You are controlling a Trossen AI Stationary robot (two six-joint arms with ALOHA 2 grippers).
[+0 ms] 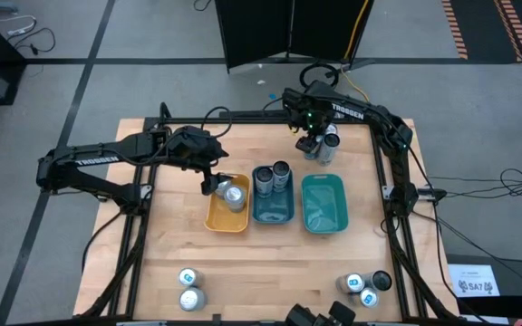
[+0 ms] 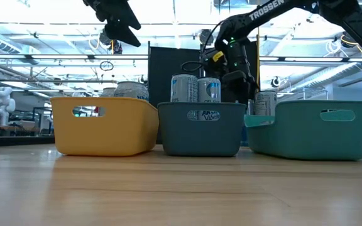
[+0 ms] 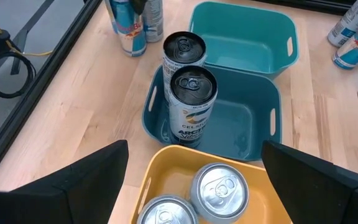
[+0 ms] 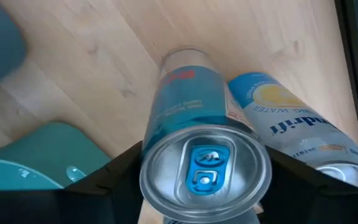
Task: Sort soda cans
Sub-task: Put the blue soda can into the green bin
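From above, the right hand (image 1: 314, 143) covers part of the cans (image 1: 331, 138) beyond the far end of the light teal tray (image 1: 324, 217), so their number cannot be told. In the level view the trays' walls hide the lower halves of the cans inside — the yellow tray (image 2: 105, 129) shows only the tops of its silver cans (image 2: 131, 89). The can with the blue tab (image 4: 205, 168) shows its whole rim just inside the right wrist picture's edge. Labels on the five cans (image 1: 188, 288) at the desk's near edge are too small to read.
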